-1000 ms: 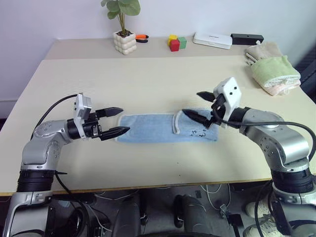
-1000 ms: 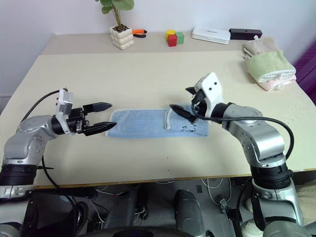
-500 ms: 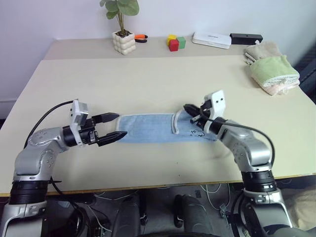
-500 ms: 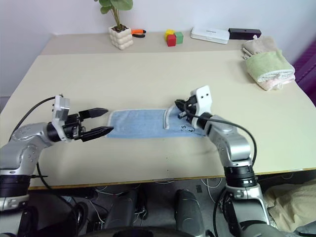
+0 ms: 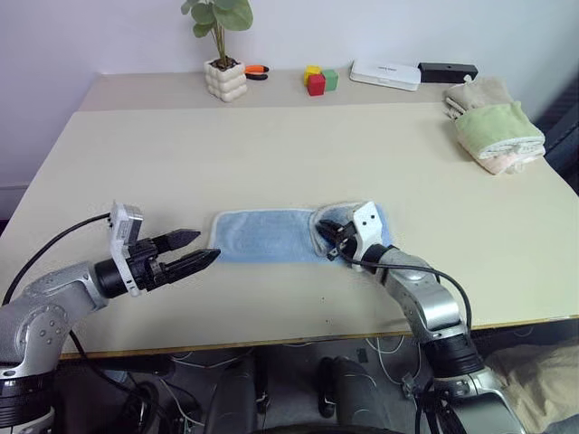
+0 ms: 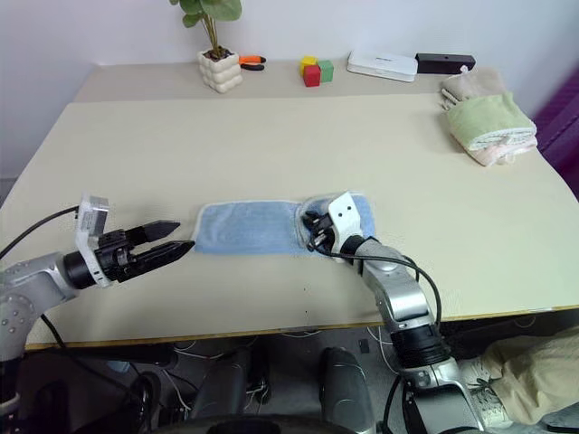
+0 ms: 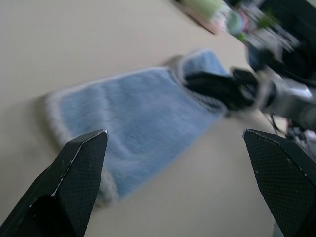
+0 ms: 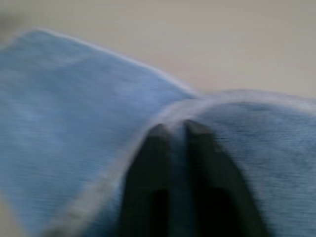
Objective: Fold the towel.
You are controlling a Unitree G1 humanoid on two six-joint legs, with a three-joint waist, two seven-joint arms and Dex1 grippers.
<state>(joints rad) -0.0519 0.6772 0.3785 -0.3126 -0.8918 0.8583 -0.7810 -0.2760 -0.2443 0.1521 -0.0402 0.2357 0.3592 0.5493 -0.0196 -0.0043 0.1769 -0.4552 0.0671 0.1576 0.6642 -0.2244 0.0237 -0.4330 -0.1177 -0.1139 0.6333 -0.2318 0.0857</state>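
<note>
Beige table (image 5: 271, 145), towel (image 5: 262, 235) edge apparently between right hand (image 5: 331, 242) fingers.

Light-blue towel (image 5: 262, 235) with whitish trim on a beige table (image 5: 271, 154) (plain, unpatterned).

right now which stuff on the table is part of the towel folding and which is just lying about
Part of the job:
- light-blue towel, partly folded
- right hand, fingers closed on the towel's folded edge
- left hand, open, just off the towel's other end

Lying about:
- folded towel stack
- potted plant
- coloured blocks
- white box
- black box
</note>
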